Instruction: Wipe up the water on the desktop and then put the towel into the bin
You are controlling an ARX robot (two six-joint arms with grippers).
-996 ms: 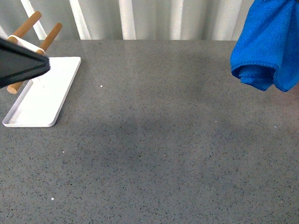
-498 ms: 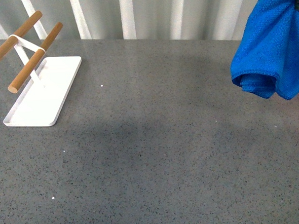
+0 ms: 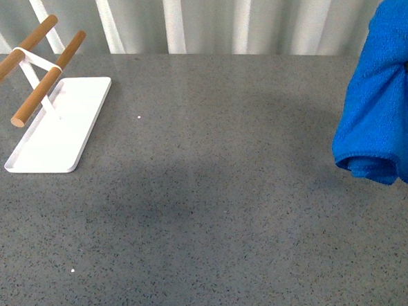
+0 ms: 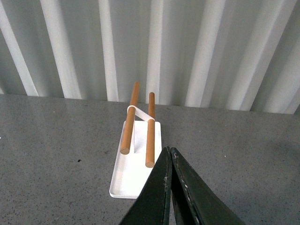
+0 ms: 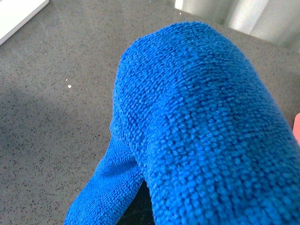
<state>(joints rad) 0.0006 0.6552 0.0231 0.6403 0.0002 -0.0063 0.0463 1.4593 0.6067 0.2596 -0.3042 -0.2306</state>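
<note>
Hanging clear of the speckled dark grey stone-like desktop (image 3: 215,215), the thick bright blue terry towel (image 3: 385,107) is being lowered toward the desktop, the wiping judged still to do; next it must come down onto the desktop and wipe. Only the right wrist view shows a sliver of the salmon-pink smooth-sided bin (image 5: 296,127) beside the cloth, which hides the right gripper's fingers, so their grip cannot be told; only the left wrist view shows the left gripper (image 4: 169,152), black fingers pressed together, empty.
</note>
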